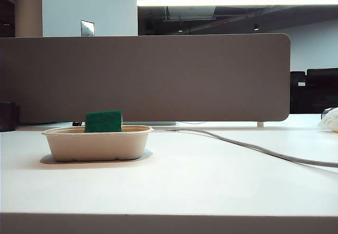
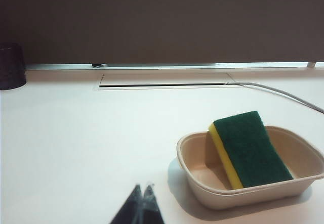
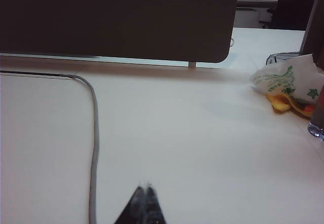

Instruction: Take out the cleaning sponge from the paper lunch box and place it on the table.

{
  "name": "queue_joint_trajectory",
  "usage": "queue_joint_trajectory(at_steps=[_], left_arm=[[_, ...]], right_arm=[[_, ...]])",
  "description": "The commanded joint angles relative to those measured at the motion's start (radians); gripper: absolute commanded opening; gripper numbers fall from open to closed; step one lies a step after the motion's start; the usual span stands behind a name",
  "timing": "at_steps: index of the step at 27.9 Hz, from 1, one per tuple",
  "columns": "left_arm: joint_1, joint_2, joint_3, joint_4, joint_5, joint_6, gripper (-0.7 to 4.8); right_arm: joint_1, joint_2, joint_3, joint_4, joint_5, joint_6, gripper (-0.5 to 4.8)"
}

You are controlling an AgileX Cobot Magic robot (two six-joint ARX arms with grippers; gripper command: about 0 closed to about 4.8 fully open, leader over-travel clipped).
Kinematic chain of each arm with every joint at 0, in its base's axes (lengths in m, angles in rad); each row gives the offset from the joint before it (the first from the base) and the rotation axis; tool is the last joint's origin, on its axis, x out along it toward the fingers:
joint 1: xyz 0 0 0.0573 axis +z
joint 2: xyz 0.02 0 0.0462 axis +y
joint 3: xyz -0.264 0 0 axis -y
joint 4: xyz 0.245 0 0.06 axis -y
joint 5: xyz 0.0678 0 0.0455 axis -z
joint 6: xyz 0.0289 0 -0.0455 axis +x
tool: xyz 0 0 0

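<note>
Yellow-green sponge (image 2: 250, 150), propped in box (image 2: 202, 193): likely light, soft; pinch its raised end. Left claw (image 2: 143, 187) and right claw (image 3: 144, 187) pressed together, empty, above the surface (image 2: 76, 143).

grey partition panel (image 1: 145, 78) under a ceiling light strip (image 1: 237, 2).

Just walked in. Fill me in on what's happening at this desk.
Nothing is being handled yet. The cleaning sponge leans tilted inside the paper lunch box, green side up, sticking above the rim. The box sits on the white table, with a grey cable trailing past it. The left gripper is shut and held back from the box, touching nothing. The right gripper is shut too, over bare table beside the cable, with a crumpled plastic bag far off.
</note>
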Motion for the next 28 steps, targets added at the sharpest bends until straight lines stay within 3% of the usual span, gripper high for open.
queue_joint_trajectory(at_steps=[1, 13, 17, 20, 23, 28], left_arm=[[-0.001, 0.0, 0.001, 0.013, -0.001, 0.001, -0.05], [-0.016, 0.001, 0.001, 0.013, -0.005, 0.001, -0.05], [-0.126, 0.001, 0.001, 0.013, -0.052, 0.001, -0.05], [-0.222, 0.001, 0.001, 0.013, -0.046, 0.001, -0.06], [-0.283, 0.001, 0.001, 0.013, -0.045, 0.001, -0.05], [-0.306, 0.001, 0.001, 0.013, -0.046, 0.001, -0.05]], right_arm=[[0.001, 0.0, 0.0, 0.02, -0.007, 0.004, -0.03], [0.001, 0.0, 0.0, 0.019, -0.01, 0.011, -0.03], [0.001, 0.0, 0.0, 0.018, -0.022, 0.074, -0.01], [0.001, 0.0, 0.003, 0.018, -0.03, 0.228, -0.01], [0.001, 0.0, 0.005, 0.02, -0.132, 0.393, -0.01], [0.001, 0.001, 0.026, 0.067, -0.467, 0.607, -0.04]])
